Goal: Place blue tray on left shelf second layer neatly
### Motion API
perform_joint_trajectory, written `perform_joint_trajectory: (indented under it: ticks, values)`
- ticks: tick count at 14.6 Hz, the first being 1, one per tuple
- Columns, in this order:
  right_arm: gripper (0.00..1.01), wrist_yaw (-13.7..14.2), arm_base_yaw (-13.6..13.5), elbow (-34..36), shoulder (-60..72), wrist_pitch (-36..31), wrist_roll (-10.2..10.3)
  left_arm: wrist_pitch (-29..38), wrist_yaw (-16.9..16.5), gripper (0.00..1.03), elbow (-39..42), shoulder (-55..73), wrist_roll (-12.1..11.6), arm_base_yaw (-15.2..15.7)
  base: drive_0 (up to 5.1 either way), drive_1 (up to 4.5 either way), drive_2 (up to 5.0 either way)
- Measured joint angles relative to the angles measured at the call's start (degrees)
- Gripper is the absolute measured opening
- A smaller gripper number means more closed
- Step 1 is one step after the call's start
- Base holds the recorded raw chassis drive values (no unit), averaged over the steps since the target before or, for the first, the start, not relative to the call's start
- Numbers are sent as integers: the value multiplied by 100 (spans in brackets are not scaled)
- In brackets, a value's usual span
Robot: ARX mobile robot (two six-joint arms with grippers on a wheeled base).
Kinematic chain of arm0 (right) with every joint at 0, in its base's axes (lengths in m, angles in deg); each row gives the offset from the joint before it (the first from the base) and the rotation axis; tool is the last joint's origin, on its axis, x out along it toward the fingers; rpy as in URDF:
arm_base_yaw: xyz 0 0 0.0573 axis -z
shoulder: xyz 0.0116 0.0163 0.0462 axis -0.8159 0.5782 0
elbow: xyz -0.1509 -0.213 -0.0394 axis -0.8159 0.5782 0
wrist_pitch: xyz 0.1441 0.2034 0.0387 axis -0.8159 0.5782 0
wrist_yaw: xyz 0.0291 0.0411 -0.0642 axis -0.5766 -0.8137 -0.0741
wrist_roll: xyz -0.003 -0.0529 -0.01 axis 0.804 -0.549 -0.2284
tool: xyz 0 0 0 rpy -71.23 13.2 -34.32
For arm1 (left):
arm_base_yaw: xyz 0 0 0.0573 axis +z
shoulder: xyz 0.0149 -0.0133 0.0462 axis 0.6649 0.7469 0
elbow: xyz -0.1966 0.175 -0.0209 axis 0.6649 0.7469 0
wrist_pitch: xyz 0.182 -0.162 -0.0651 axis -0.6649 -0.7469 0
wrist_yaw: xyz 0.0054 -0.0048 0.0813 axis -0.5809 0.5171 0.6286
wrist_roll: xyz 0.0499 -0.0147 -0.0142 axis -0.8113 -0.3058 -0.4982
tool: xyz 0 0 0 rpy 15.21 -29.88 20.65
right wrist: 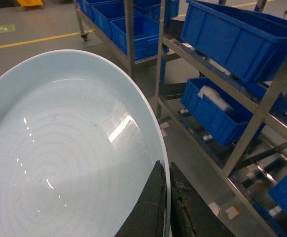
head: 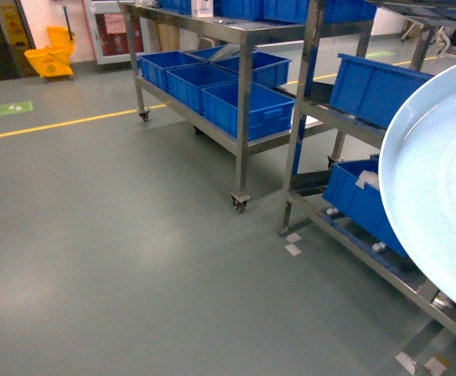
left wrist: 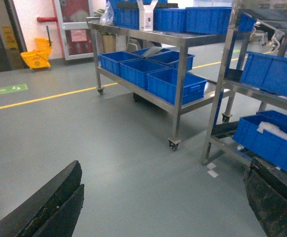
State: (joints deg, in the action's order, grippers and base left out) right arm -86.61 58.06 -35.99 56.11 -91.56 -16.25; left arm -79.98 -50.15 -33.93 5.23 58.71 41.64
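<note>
One step is done: the blue tray (right wrist: 59, 163) is pinched at its rim by the right gripper (right wrist: 167, 207), carried beside the right shelf. Shelving remains. The left gripper (left wrist: 158, 207) is held wide apart, empty.

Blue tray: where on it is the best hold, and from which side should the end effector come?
At the rim. The blue tray is a shallow, smooth dish with only a low raised edge, so pinching across that edge, one finger inside and one outside, is likely the only purchase. The right end effector is shut on the rim this way, coming from the near edge in the right wrist view.
</note>
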Motion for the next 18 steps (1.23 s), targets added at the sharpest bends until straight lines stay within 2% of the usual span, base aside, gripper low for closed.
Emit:
perform_joint_trajectory:
  ticks: [7, 18]
  values:
    - [2, 0, 0, 0, 0, 0, 0, 0, 2, 98, 0, 0, 0, 0, -166, -136, -196]
    - [2, 0, -2, 0, -2, 4, 0, 0, 4, 98, 0, 0, 0, 2, -166, 244, -577]
